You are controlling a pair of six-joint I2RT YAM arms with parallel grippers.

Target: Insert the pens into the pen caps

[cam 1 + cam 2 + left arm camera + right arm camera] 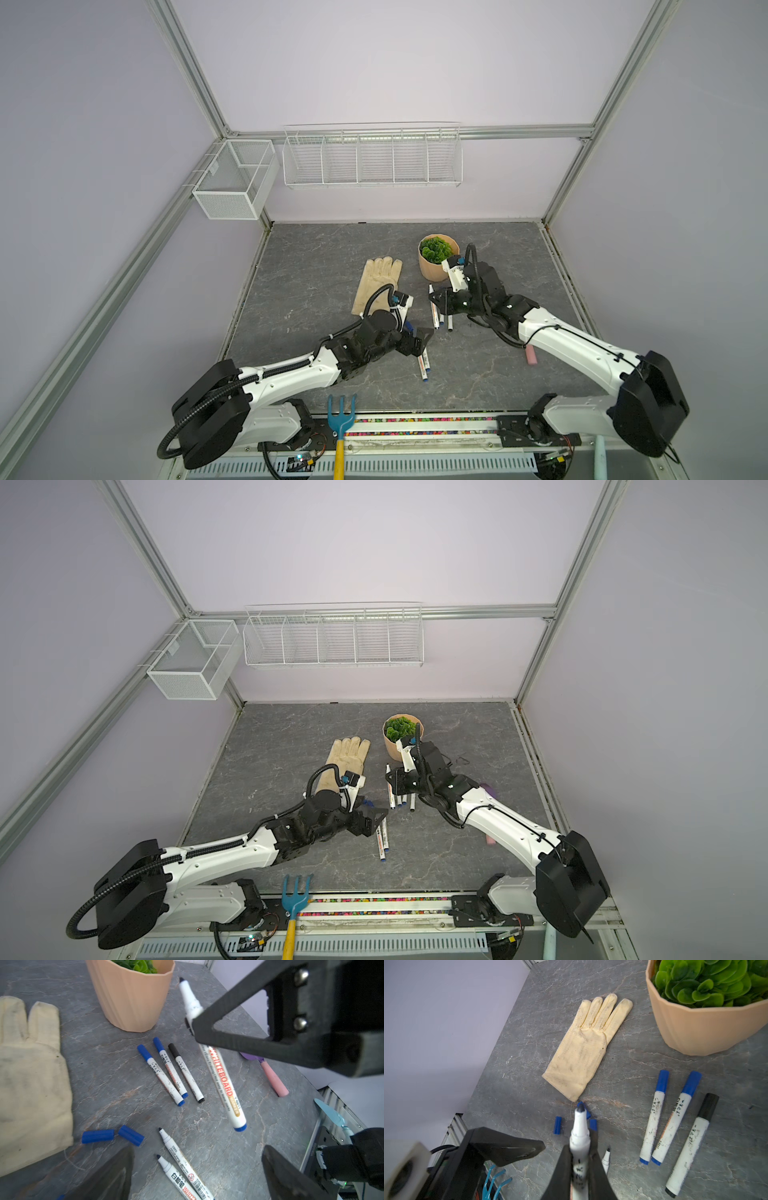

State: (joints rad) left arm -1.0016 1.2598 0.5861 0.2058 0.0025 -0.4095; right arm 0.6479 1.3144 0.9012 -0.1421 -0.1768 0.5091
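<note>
My right pincer (580, 1147) pinches a bare pen (579, 1124); left pincer (198, 1148), spread, seemingly over blue caps (97, 1136), must grab one.

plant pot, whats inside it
A leafy green plant fills the peach pot up to its rim. The leaves cover everything below them, so any soil or filler, and the inside bottom of the pot, cannot be seen.
</note>
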